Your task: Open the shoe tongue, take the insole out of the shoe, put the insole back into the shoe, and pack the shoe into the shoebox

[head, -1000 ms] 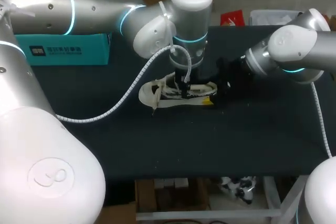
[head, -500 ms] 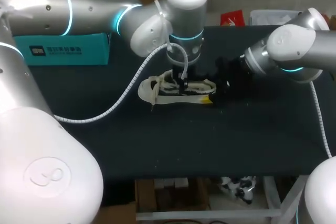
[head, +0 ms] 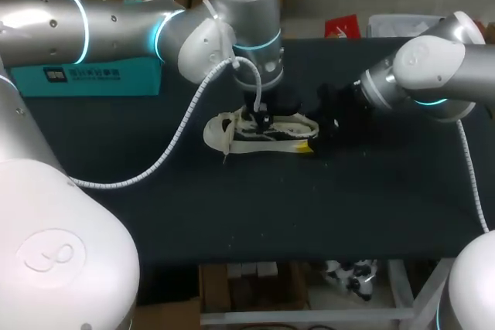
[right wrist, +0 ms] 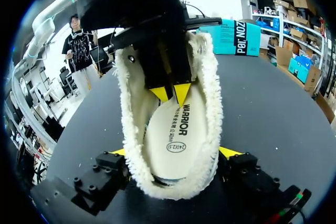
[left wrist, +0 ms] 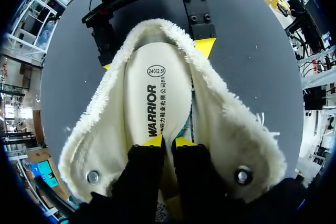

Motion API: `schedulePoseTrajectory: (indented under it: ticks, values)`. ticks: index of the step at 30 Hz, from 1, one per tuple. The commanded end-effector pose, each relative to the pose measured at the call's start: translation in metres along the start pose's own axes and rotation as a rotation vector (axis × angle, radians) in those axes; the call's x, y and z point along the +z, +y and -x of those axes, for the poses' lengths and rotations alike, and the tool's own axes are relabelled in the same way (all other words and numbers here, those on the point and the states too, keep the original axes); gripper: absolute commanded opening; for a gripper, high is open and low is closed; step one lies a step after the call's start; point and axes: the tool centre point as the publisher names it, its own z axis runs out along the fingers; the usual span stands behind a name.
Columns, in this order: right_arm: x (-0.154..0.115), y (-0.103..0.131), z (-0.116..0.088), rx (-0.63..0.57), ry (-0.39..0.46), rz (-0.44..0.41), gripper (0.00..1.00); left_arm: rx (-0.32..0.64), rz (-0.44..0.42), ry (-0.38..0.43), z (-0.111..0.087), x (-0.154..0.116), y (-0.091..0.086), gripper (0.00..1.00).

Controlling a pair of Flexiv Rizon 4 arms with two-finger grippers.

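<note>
Left gripper (left wrist: 169, 141): tips pressed almost together inside the shoe (head: 259, 133), pinching a sliver of insole (left wrist: 157, 93) forward of the shoe's heel.
Right gripper (right wrist: 173, 153): fingers set wide, one against each side of the shoe's heel, clamping it.
Shoe: sole down on the table (head: 309, 206), fleece collar spread wide, laces loose at the toe end.
Insole: inside the shoe along its length, print up.
Shoebox (head: 100, 75): teal, well apart from the shoe, off beyond its toe end.
</note>
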Motion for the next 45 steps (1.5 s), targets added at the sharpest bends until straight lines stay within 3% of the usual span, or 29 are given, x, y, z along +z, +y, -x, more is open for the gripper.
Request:
schedulePoseTrajectory:
  ticks: [1, 8, 18, 41, 43, 45]
  values:
    - [0.003, -0.006, -0.005, -0.003, 0.007, 0.002, 0.0, -0.005, -0.061, -0.016, 0.005, -0.008, 0.002, 0.0]
    - [0.003, -0.006, -0.005, -0.003, 0.007, 0.002, 0.0, -0.006, -0.128, -0.008, -0.001, -0.037, -0.01, 0.0]
    - [0.003, -0.006, -0.005, -0.003, 0.007, 0.002, 0.0, -0.004, -0.192, 0.021, -0.004, -0.051, -0.019, 0.0]
    - [0.003, -0.006, -0.005, -0.003, 0.007, 0.002, 0.0, -0.035, -0.204, -0.022, -0.006, -0.07, -0.029, 0.0]
    - [0.003, -0.006, -0.005, -0.003, 0.007, 0.002, 0.0, -0.038, -0.201, -0.031, -0.006, -0.072, -0.03, 0.22]
    - [0.003, -0.006, -0.005, -0.003, 0.007, 0.002, 0.0, -0.045, -0.198, -0.04, -0.005, -0.072, -0.032, 0.04]
